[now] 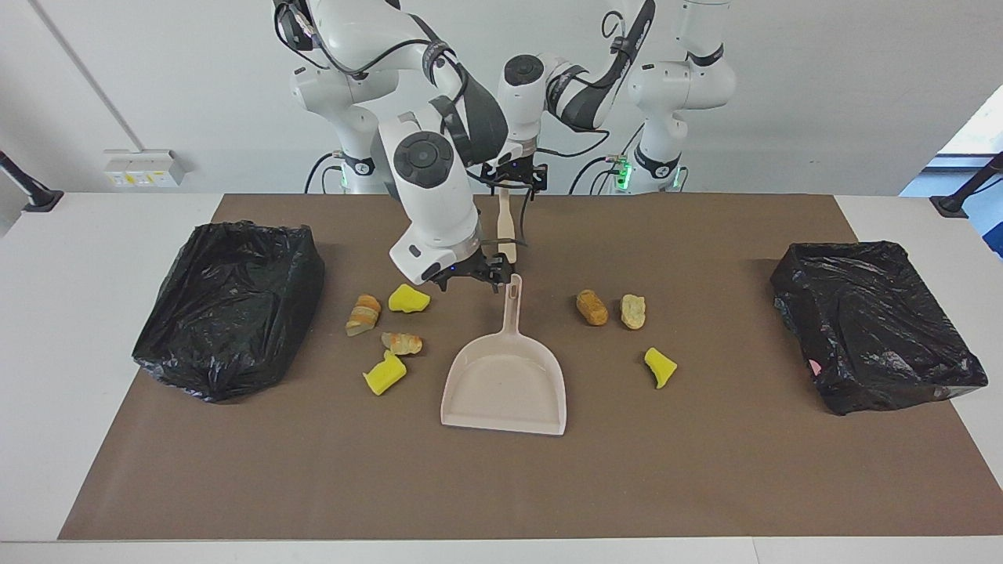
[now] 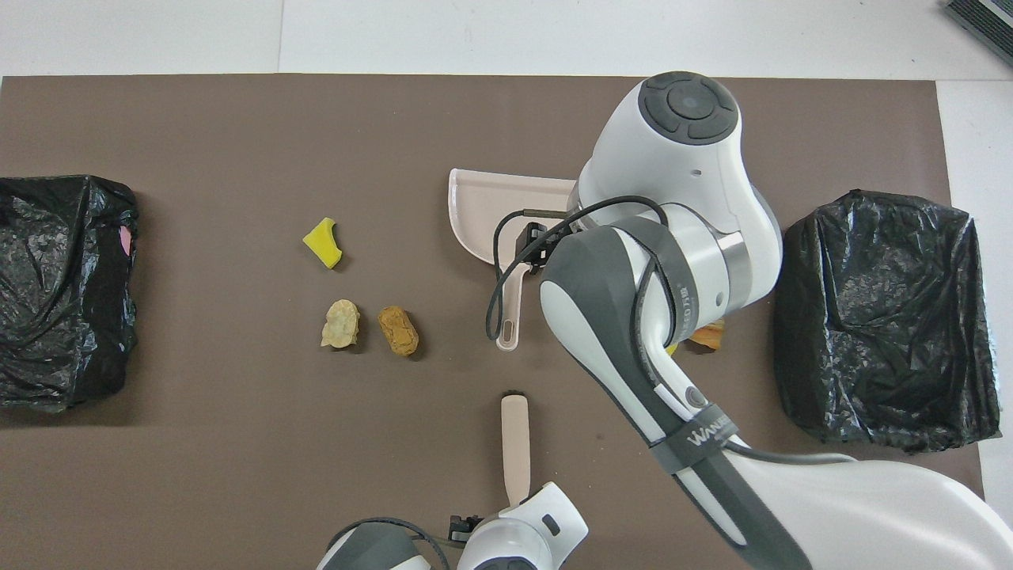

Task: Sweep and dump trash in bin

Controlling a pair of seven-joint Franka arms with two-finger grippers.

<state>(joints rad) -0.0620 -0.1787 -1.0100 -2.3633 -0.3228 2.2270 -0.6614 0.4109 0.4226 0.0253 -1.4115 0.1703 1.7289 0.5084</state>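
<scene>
The beige dustpan (image 1: 505, 380) lies mid-mat, its handle toward the robots. My right gripper (image 1: 472, 280) is open, high over the mat beside the handle's tip, near a yellow chunk (image 1: 407, 299). Three more trash pieces (image 1: 364, 313) (image 1: 402, 342) (image 1: 384, 374) lie by it, toward the right arm's end. A brown piece (image 1: 592, 307), a pale piece (image 1: 633, 311) and a yellow chunk (image 1: 660, 366) lie toward the left arm's end. My left gripper (image 1: 515, 186) is open above a flat beige stick (image 1: 506, 231) that points at the dustpan handle. In the overhead view my right arm hides most of the first group.
Two bins lined with black bags stand on the brown mat: one (image 1: 227, 309) at the right arm's end, one (image 1: 878, 325) at the left arm's end. The mat (image 1: 501, 486) reaches on past the dustpan's mouth, away from the robots.
</scene>
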